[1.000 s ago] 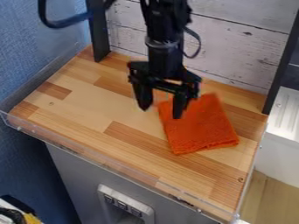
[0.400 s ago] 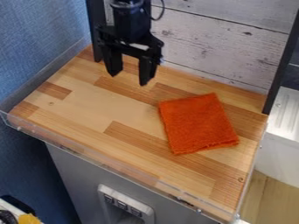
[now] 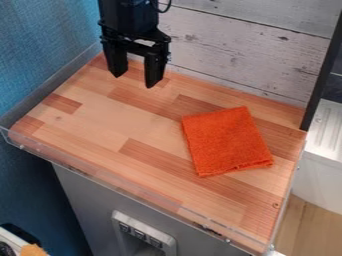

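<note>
The black gripper (image 3: 134, 81) hangs over the back left part of the wooden work surface (image 3: 100, 120). Its two fingers stand apart with nothing between them. An orange cloth (image 3: 226, 141) lies flat on the right half of the surface, roughly square, with a fold along its lower edge. The gripper is up and to the left of the cloth, well apart from it.
A clear low rim (image 3: 120, 186) runs along the front edge. Behind the surface stands a whitewashed plank wall (image 3: 234, 50), with a black post (image 3: 324, 75) at the right. A blue wall (image 3: 40, 50) borders the left side.
From above the cloth's upper left corner, my gripper has moved left and back, up towards the view's top edge. The cloth has stayed where it was.
</note>
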`<state>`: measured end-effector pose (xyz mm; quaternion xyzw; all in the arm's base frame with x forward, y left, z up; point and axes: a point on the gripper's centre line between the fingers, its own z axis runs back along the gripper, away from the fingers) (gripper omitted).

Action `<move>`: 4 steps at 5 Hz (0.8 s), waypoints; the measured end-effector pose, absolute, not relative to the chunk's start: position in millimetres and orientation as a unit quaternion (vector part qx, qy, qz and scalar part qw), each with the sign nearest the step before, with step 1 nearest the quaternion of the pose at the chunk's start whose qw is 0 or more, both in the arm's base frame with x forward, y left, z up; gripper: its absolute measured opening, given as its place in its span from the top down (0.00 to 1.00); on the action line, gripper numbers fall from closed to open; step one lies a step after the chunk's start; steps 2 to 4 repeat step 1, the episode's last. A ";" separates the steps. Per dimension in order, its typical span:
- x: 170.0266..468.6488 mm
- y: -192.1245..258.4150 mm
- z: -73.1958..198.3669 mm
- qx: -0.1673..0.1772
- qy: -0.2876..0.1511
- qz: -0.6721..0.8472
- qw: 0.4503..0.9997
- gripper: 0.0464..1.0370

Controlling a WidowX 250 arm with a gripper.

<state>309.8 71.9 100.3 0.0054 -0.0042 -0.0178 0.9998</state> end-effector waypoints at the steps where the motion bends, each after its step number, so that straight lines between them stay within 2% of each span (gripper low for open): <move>1: 311.9 78.3 95.7 0.002 0.002 -0.018 1.000 0.04; 4: 311.9 78.3 95.7 0.002 0.002 -0.018 1.000 0.04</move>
